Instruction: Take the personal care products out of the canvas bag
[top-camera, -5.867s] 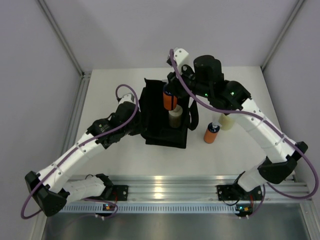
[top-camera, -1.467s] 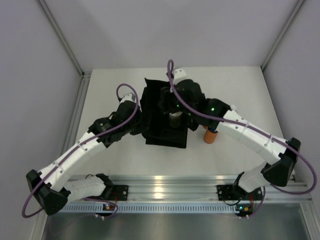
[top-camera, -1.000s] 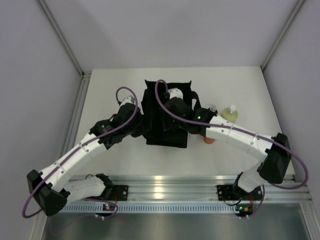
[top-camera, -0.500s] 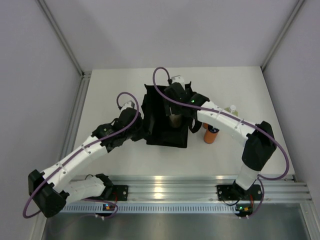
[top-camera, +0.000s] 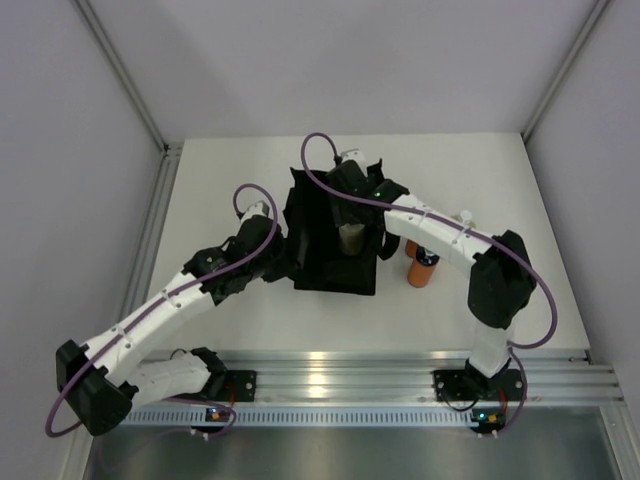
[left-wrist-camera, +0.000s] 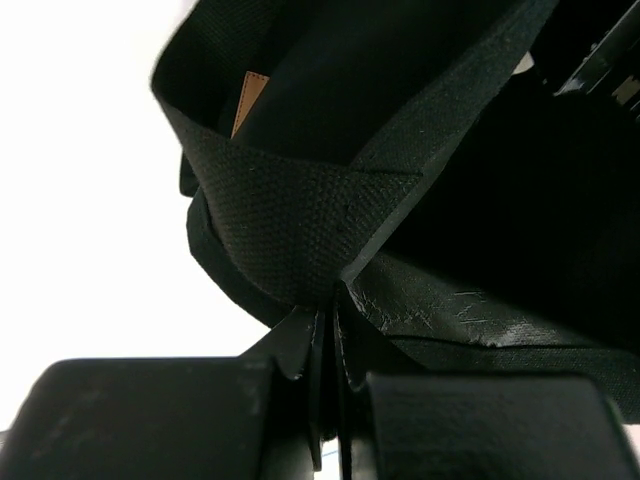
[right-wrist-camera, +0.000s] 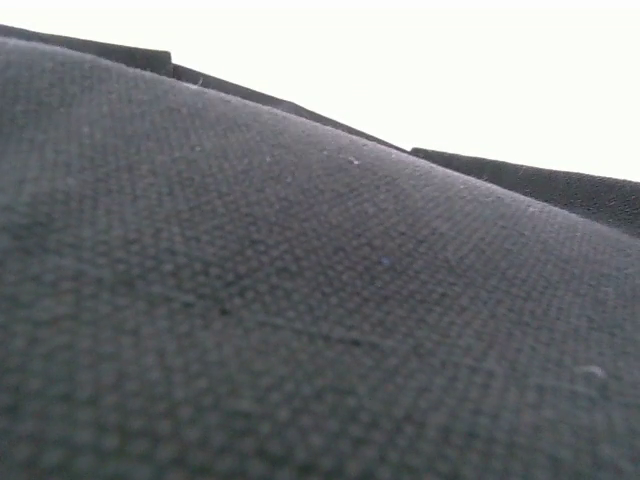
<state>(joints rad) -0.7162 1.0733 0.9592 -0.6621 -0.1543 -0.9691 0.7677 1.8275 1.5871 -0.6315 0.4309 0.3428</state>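
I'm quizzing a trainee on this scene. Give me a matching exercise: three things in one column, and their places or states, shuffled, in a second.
Things:
1. beige bottle
2. orange bottle
3. left gripper

Places or states:
A. shut on a fold of the canvas bag at its edge
B. inside the canvas bag
C. on the table, to the right of the canvas bag

Pairs: 1-B, 2-C, 3-A.
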